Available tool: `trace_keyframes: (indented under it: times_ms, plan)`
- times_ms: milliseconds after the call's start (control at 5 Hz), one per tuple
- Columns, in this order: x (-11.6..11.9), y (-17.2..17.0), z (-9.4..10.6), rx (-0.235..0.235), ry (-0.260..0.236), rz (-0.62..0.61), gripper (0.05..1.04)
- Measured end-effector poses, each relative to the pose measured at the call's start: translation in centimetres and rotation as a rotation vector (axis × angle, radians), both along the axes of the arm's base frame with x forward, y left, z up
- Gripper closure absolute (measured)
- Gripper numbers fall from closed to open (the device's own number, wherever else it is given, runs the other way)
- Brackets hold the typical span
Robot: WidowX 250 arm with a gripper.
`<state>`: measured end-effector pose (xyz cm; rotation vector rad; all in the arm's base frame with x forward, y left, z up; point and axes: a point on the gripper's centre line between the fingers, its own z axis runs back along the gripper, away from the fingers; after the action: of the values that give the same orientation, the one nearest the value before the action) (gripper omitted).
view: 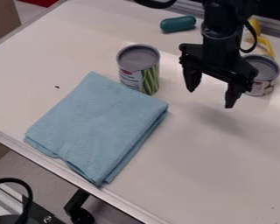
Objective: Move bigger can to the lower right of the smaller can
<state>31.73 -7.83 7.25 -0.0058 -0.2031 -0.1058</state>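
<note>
camera view: folded woven blue cloth (98, 124); cylindrical metal cans (138, 70)

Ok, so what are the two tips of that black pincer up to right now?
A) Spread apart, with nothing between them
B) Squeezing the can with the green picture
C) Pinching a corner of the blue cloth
A: the tips of the pincer are apart with only white tabletop showing between them, while the blue cloth lies off to the side.
</note>
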Motion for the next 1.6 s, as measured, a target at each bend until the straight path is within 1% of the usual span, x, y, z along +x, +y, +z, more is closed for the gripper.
trace_keyframes:
  times_ms: [200,400,600,800,1000,1200,1400,1600]
  plan:
    - [-0.5,0.0,-1.0,0.007,0.041,-0.011,0.083]
    - [-0.5,1.5,0.1,0.019,0.109,-0.174,0.083]
    - [-0.1,3.3,0.6,0.047,0.119,-0.269,0.083]
    - [0.0,5.1,1.6,0.102,0.109,-0.381,0.083]
    - [0.4,7.9,2.5,0.149,0.105,-0.568,0.083]
    - [-0.2,10.4,3.9,0.141,0.003,-0.71,0.083]
    - [-0.6,12.1,4.0,0.208,-0.007,-0.762,0.083]
    - [-0.5,12.9,3.7,0.283,0.003,-0.897,0.083]
